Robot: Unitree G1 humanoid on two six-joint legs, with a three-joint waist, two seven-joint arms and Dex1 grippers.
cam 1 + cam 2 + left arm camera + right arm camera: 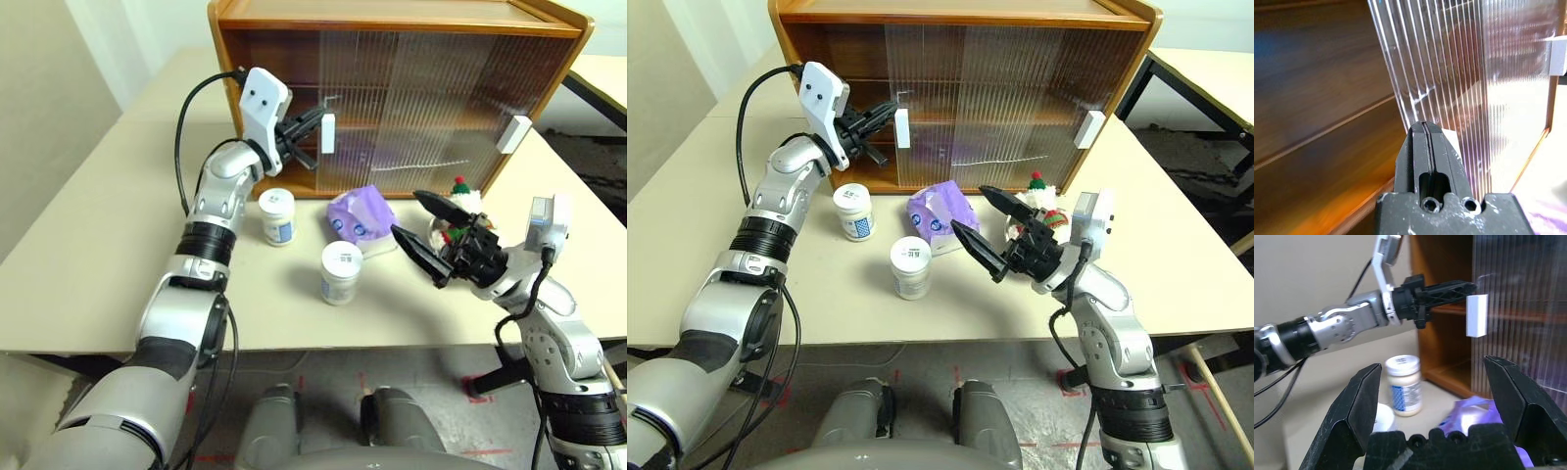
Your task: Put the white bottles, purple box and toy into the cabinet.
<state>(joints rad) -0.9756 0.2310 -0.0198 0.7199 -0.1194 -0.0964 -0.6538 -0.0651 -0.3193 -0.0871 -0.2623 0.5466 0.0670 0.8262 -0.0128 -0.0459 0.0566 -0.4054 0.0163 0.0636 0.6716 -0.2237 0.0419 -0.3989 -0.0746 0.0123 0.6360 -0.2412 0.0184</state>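
**Kid:** Your left pincer (pixel 315 130) is pinched tight shut, and its tip is up against the white handle (pixel 327 134) on the sliding door (pixel 392 108) of the cabinet (pixel 392 20). It holds nothing. The space at 9 o'clock from that door looks open.

**Helper:** And your right pincer (pixel 423 233)?

**Kid:** Its two black fingers are spread wide, with nothing in between. It hangs over the table (pixel 98 225), at about 5 o'clock from the cabinet.

**Helper:** Where are your things?

**Kid:** All still out on the table. The purple box (pixel 359 214) lies at 9 o'clock from your right pincer, close to the cabinet's bottom edge. One white bottle (pixel 277 216) stands at 9 o'clock from the box. The other white bottle (pixel 341 272) stands at 6 o'clock from the box, nearer you. The toy (pixel 460 208) sits just behind your right pincer, at 3 o'clock from the box.

**Helper:** How will they feel?

**Kid:** I think the bottles are hard, smooth and light, so they may slip. Squeeze each one around its middle, under the lid. The box looks squishy with shiny wrap, so grab it across its short side and don't crush it. The toy looks fluffy and soft. Pinch its round tummy, not the hat.
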